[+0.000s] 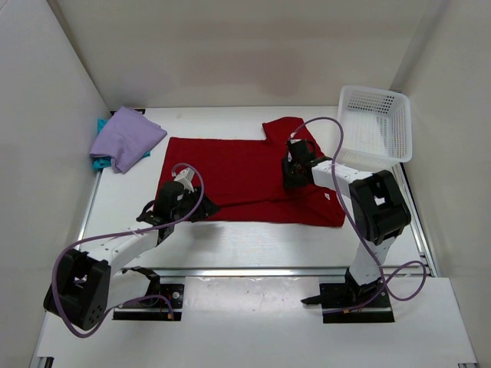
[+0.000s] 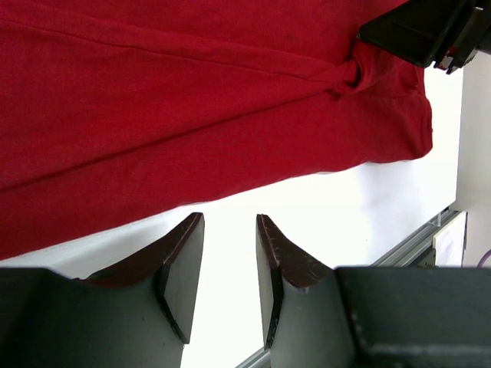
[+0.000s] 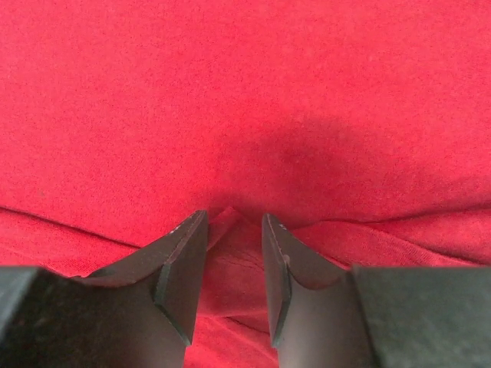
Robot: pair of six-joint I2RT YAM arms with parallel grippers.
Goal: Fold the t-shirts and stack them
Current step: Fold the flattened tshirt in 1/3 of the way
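Note:
The deep red t-shirt (image 1: 238, 172) lies spread flat across the middle of the table, one sleeve pointing to the far side. My right gripper (image 1: 291, 178) rests on its right part; in the right wrist view (image 3: 234, 218) the fingers stand open with a raised ridge of red cloth (image 3: 238, 253) between them. My left gripper (image 1: 205, 210) is at the shirt's near left edge. It is open over bare white table (image 2: 229, 222), just short of the red hem (image 2: 192, 100). The lavender t-shirt (image 1: 126, 138) lies folded on the teal t-shirt (image 1: 100, 126) at the far left.
A white lattice basket (image 1: 376, 123) sits at the far right corner. White walls close in the left, back and right sides. A metal rail (image 1: 268, 270) runs along the near table edge. The right arm's black gripper body (image 2: 422, 31) shows in the left wrist view.

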